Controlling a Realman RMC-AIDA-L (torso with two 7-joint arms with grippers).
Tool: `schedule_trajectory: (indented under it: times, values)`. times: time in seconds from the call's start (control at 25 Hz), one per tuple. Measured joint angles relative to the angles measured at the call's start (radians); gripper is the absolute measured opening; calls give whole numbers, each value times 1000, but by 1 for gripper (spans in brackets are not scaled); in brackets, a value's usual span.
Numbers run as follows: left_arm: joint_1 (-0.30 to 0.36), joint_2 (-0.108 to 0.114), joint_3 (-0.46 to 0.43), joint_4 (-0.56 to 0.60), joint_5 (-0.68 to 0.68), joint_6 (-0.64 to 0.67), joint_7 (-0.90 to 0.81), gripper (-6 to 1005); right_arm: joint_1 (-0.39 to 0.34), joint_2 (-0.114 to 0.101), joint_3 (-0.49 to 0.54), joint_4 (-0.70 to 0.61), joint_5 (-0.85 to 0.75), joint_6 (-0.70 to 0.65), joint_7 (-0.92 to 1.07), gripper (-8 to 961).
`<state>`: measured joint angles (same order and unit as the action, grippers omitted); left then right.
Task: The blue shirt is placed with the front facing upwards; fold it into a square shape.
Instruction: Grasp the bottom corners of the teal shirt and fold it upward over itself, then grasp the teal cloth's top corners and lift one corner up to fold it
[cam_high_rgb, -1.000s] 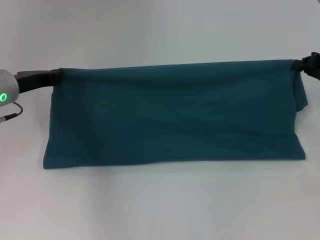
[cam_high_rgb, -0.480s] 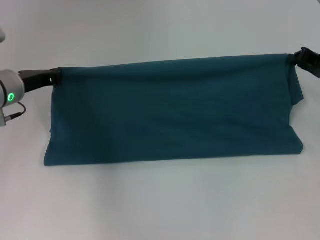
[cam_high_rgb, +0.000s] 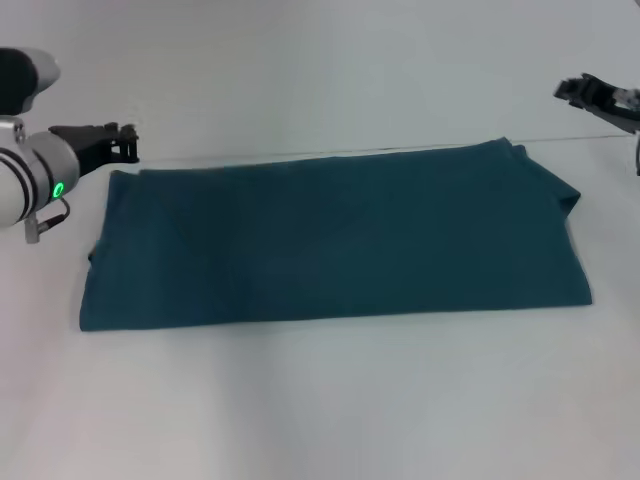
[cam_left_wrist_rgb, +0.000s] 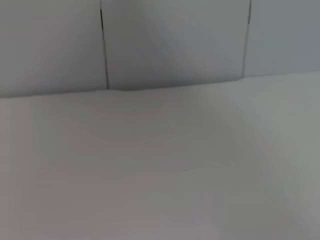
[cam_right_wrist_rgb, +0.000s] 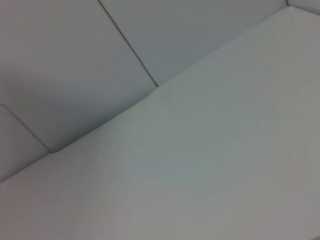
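A: Nearest us is bare white table (cam_high_rgb: 330, 410). What lies beyond it?

B: The dark teal-blue cotton shirt (cam_high_rgb: 335, 240), flat as a wide band across the middle of the table, its long fold along the near side. Only plain cloth faces up; no lettering, neck or label is visible, so the front is probably folded inside.

A: Why so wide?

B: I'd judge it folded once lengthwise. A square needs the left and right ends brought in.

A: The claws?

B: The left gripper (cam_high_rgb: 118, 142) hovers just beyond the far left corner, apart from the cloth, its black fingers nearly closed and holding nothing. The right gripper (cam_high_rgb: 585, 90) is far right, well clear of the far right corner; it holds nothing, but whether it is open or clenched, I cannot tell.

A: Anything hard to read?

B: The right end is rumpled, with a small flap at the far right corner; the layers underneath are hidden. Both wrist views show only pale table and wall.
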<state>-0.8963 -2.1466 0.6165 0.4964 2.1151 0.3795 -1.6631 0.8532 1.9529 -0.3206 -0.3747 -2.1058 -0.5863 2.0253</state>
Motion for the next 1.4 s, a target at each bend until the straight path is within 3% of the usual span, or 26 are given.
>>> schedule_trajectory:
  times: [0.08,0.32,0.36,0.4,0.52,0.64,0.76,0.88,0.96,1.08,1.16,1.28,1.4]
  values:
    - [-4,-3,0,0,-1,-19,4,42,11,1,-14,-2,0,13,-1,76]
    - [8,2,1,13,0,-7,-4,247,8,2,-27,-37,0,9,-25,304]
    - [19,4,1,26,2,14,-21,280,-1,5,-27,-51,4,-11,-44,425]
    - [31,5,1,43,6,48,-47,313,-11,8,-28,-66,10,-41,-63,545]
    - [77,21,15,103,33,185,-168,412,-66,30,-28,-142,74,-176,-133,612]
    - [132,62,78,177,94,359,-413,511,-122,51,-31,-211,137,-306,-173,679]
    - [163,84,102,245,162,484,-565,611,-171,51,-66,-262,149,-438,-199,746]
    - [181,90,96,286,225,565,-661,711,-206,49,-121,-293,153,-547,-269,811]
    - [183,94,95,294,267,593,-713,775,-220,68,-130,-307,154,-573,-332,851]
    - [181,94,99,298,325,612,-759,872,-239,125,-126,-334,166,-571,-462,912]
    - [181,92,102,298,340,609,-764,869,-247,141,-129,-306,200,-569,-545,907]
    - [181,91,102,293,345,603,-762,865,-249,132,-134,-217,250,-572,-594,899]
    - [181,86,120,284,373,564,-753,865,-249,131,-134,-184,254,-570,-605,765]
